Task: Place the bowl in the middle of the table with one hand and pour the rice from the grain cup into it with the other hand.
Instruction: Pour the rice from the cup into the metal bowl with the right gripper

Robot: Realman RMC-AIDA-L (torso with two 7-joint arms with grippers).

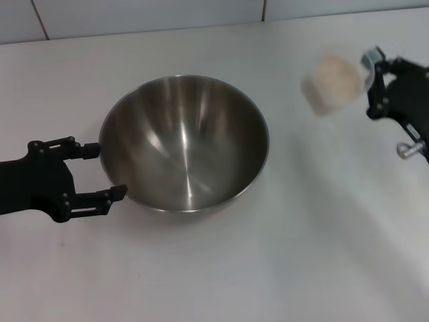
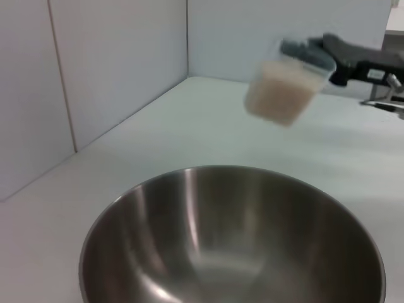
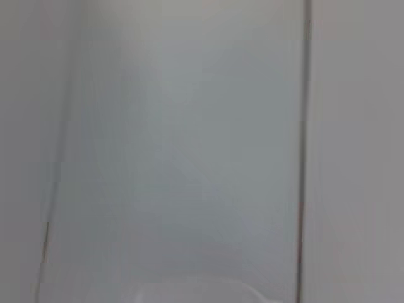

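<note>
The right gripper (image 1: pixel 373 75) pinches the grain cup (image 1: pixel 333 83) aloft, well short of the bowl (image 1: pixel 184 142). Tipping early would likely spill rice (image 1: pixel 335 77) onto the table (image 1: pixel 322 235). The left gripper (image 1: pixel 102 171) sits spread at the rim.

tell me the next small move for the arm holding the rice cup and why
Probably carry it over the bowl before tipping further. The right gripper holds the grain cup in the air, off to the bowl's right side, with the rice still inside. The bowl looks empty and already sits on the table, with the left gripper open at its rim.

Silver bowl (image 1: pixel 184 144) (brushed), beige rice (image 1: pixel 333 79)
</note>
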